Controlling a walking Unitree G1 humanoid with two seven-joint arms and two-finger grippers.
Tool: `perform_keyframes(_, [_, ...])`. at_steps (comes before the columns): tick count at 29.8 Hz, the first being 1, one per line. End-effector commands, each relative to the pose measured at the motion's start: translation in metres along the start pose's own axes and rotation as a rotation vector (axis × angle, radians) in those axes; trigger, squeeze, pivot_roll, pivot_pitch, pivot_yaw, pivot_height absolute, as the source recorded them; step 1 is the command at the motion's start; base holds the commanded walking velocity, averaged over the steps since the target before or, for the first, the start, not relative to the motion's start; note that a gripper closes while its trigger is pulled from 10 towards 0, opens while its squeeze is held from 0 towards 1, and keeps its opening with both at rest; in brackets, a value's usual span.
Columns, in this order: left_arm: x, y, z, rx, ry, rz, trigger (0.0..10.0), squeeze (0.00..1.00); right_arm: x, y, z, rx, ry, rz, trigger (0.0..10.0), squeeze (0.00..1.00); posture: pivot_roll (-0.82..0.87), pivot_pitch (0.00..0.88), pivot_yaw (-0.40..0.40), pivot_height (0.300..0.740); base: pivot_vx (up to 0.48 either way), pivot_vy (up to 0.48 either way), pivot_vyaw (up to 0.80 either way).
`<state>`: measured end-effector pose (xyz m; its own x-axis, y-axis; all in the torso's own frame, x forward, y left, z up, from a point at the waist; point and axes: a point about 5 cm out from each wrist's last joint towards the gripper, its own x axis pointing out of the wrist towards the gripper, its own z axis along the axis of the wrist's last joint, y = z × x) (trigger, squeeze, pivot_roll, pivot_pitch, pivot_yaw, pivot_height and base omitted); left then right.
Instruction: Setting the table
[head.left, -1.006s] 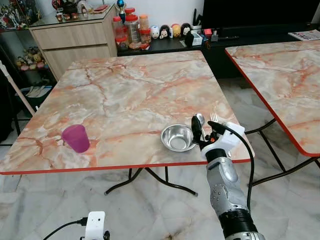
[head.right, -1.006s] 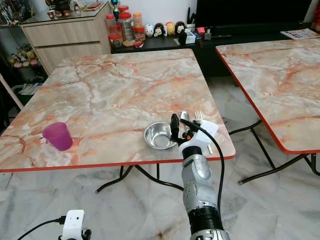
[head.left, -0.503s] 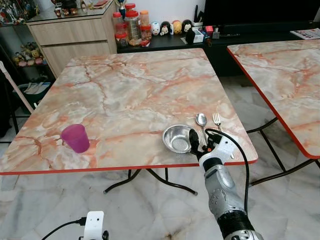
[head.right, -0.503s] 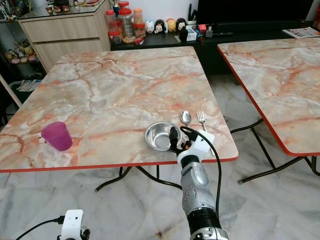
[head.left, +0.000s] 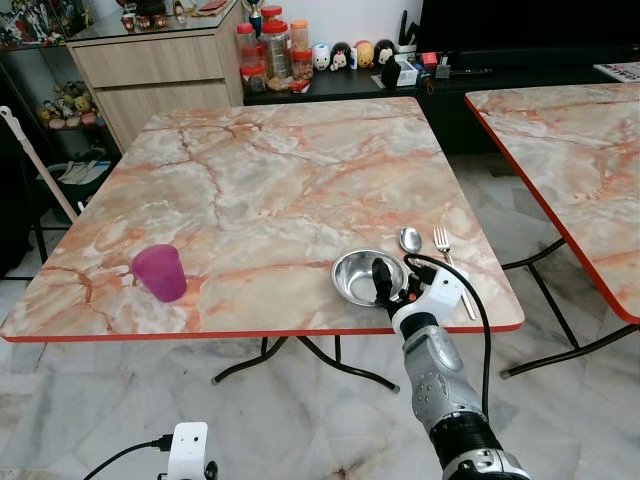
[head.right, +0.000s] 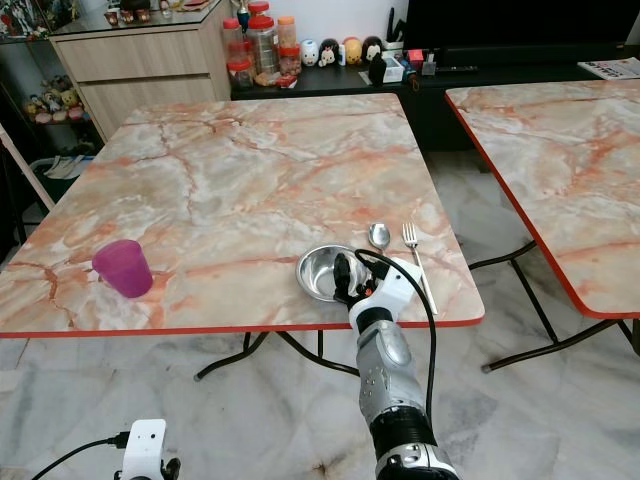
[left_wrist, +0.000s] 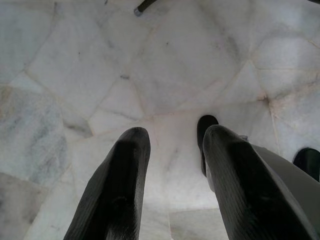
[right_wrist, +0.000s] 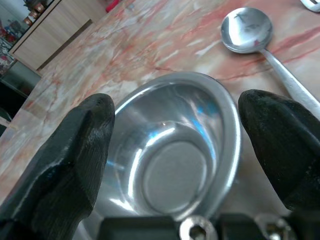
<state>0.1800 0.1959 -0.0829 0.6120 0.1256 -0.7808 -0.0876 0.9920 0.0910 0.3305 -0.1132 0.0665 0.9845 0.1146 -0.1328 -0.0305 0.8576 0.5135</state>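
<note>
While the head views look down on the square marble-pattern table with the red edge band (head.left: 260, 190), the right gripper (head.left: 392, 287) sits at its near edge, over the near rim of the round, shiny stainless-steel bowl (head.left: 362, 276). Fingers look spread, nothing held. Just right of the bowl lies the steel spoon (head.left: 412, 243), round end toward the far side, handle running back toward the near edge. Beside it, the steel fork (head.left: 452, 270) lies parallel, tines at the far end. Both long axes run roughly near-to-far. The translucent purple plastic cup (head.left: 160, 272) stands upright near the near-left corner, well apart from the bowl. Plenty of bare tabletop between and beyond them. A second marble-pattern table (head.left: 570, 150) stands to the right, with a floor gap between. The wooden drawer cabinet (head.left: 155, 75) and a low black shelf with jars (head.left: 330, 85) stand behind.

Left wrist view: left gripper (left_wrist: 172, 165) hangs over the pale marble-tile floor (left_wrist: 100, 75), matte black fingers slightly apart, gripping nothing.

Right wrist view: textured black fingers (right_wrist: 75, 150) wide apart, flanking the bowl without clear contact. Smooth, mirror-like interior, flat base. Spoon just past the rim, concave side up.
</note>
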Motion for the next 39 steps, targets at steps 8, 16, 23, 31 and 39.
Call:
perform_keyframes(8, [0.000, 0.004, -0.001, -0.007, 0.006, 0.005, 10.0, 0.00, 0.005, 0.004, 0.001, 0.004, 0.005, -0.003, 10.0, 0.00, 0.08, 0.000, 0.061, 0.740, 0.000, 0.000, 0.00])
perform_keyframes(16, [0.000, 0.003, -0.001, -0.002, 0.006, -0.004, 10.0, 0.00, 0.006, -0.007, 0.004, 0.002, -0.012, -0.098, 3.9, 0.00, 0.08, 0.000, 0.063, 0.740, 0.000, 0.000, 0.00])
perform_keyframes(23, [-0.001, 0.005, -0.004, -0.002, 0.013, -0.004, 10.0, 0.00, 0.006, -0.012, 0.006, -0.007, -0.021, -0.132, 0.0, 0.00, 0.08, 0.000, 0.068, 0.740, 0.000, 0.000, 0.00])
perform_keyframes(31, [-0.001, 0.005, -0.004, 0.002, 0.015, -0.004, 10.0, 0.00, 0.007, -0.012, 0.006, -0.005, -0.022, -0.142, 0.0, 0.00, 0.09, 0.000, 0.064, 0.740, 0.000, 0.000, 0.00])
perform_keyframes(39, [0.001, 0.003, 0.003, 0.001, 0.003, -0.012, 10.0, 0.00, 0.011, -0.006, 0.015, -0.005, -0.057, -0.123, 0.0, 0.00, 0.09, 0.000, 0.062, 0.740, 0.000, 0.000, 0.00])
